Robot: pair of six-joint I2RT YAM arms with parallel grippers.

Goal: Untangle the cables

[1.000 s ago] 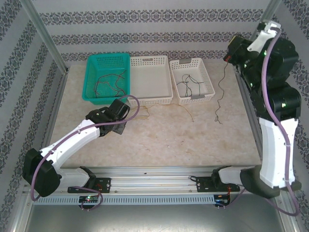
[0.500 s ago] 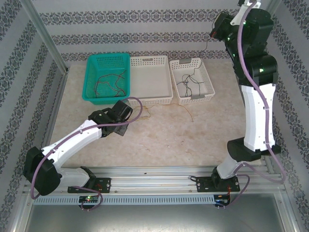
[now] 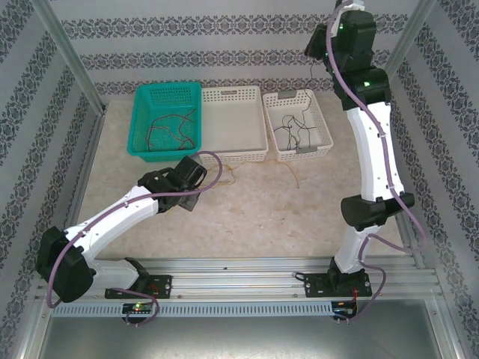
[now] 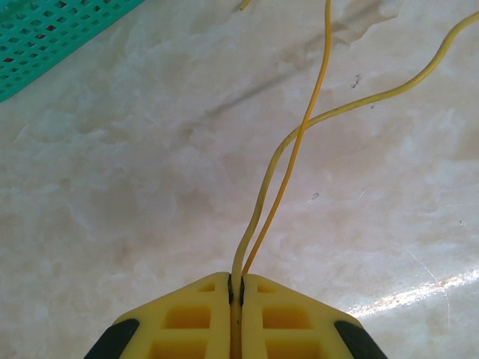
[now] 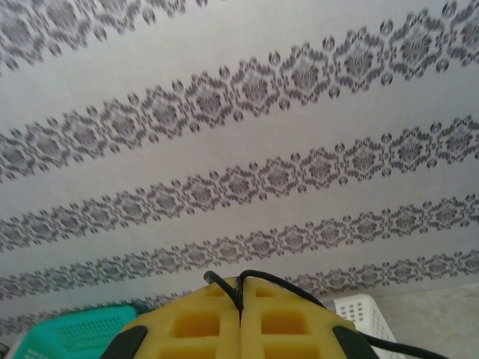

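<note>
Right gripper swung left and lower, clamped on dark cable | left gripper clamped on yellow cable | teal basket, white basket hold others; these two pending

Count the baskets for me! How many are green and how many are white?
Green basket: 1
White baskets: 2
Total: 3 baskets
</note>
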